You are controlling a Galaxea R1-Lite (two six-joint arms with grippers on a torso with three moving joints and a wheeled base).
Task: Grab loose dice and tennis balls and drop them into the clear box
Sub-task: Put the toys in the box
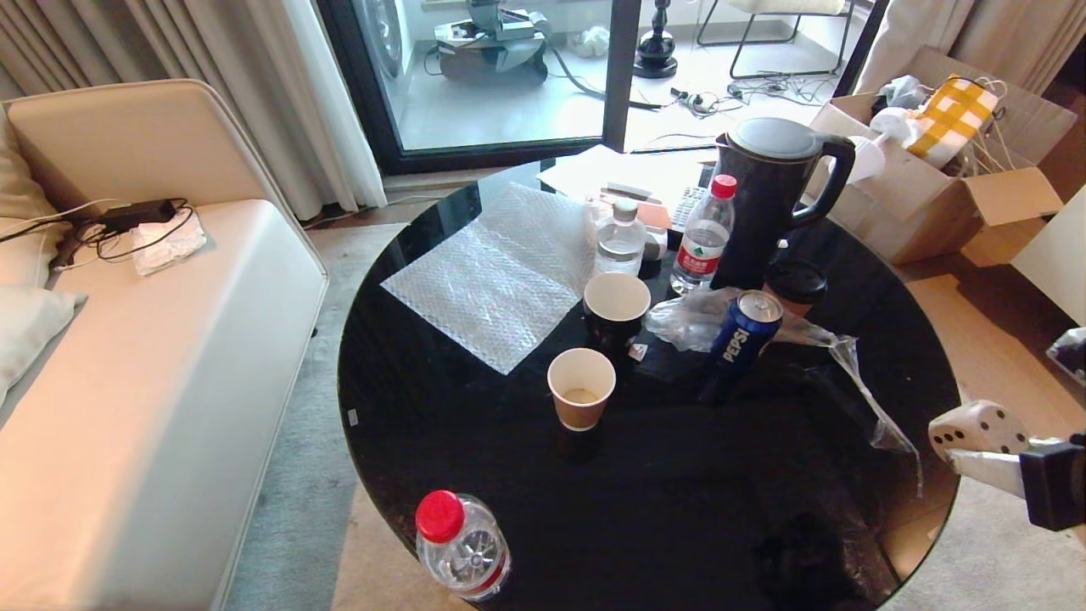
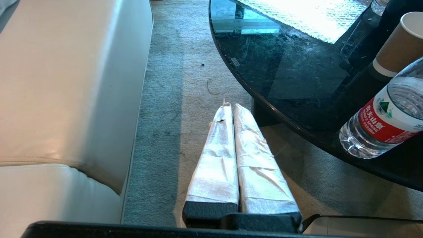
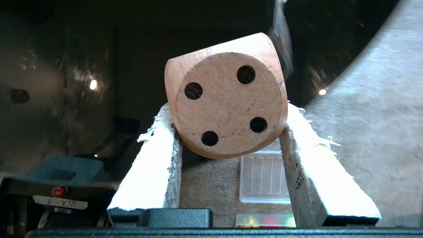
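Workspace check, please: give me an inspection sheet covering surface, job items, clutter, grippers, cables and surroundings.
Surface: round black glass table, glossy.
Job's things: pale die with black pips in the right gripper; clear box on the floor below; no tennis balls seen.
Clutter: bubble wrap, two paper cups, water bottles, cola can, black kettle, plastic film.
Grippers: right gripper off the table's right edge, shut on the die; left gripper shut, over carpet beside the sofa.
Cables: charger lead on the sofa.
Surroundings: cream sofa, cardboard box, glass door.
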